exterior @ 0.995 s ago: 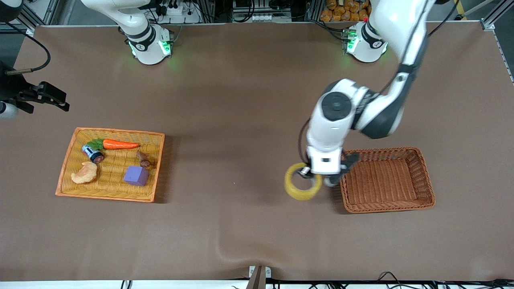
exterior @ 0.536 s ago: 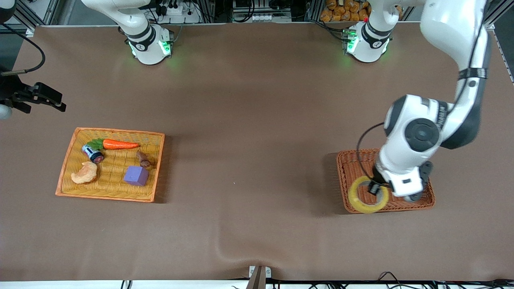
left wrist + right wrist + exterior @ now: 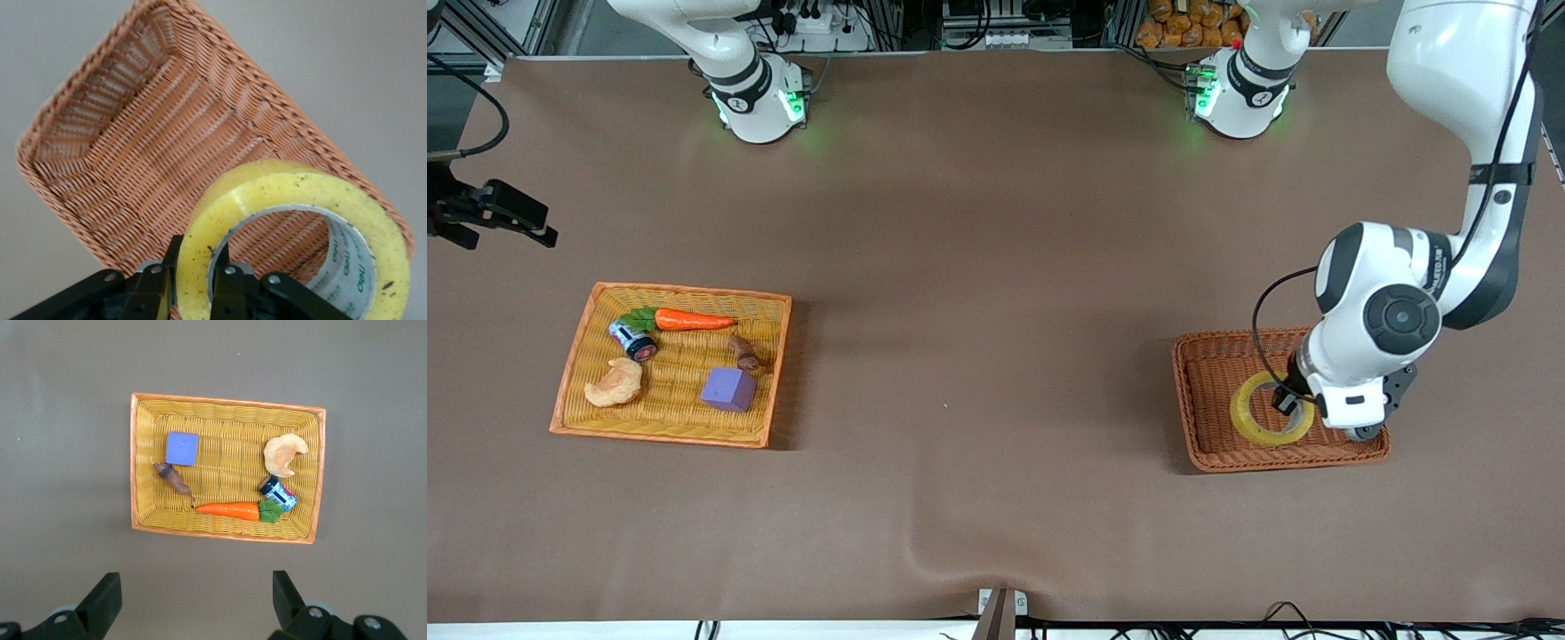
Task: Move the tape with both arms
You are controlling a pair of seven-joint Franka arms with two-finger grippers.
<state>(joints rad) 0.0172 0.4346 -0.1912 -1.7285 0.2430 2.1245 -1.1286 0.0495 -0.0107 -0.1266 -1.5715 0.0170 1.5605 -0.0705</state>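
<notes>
Left gripper (image 3: 1291, 404) is clamped on the yellowish translucent tape ring (image 3: 1270, 409) over the brown wicker basket (image 3: 1209, 453); right gripper (image 3: 193, 603) waits, fingers wide apart.

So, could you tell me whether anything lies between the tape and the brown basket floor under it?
Nothing visible does. The left pincer, shut on the tape, holds it over the brown basket, whose floor shows bare.

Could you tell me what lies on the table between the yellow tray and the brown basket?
Nothing: the front view shows bare brown tabletop between the yellow tray and the brown basket.
</notes>
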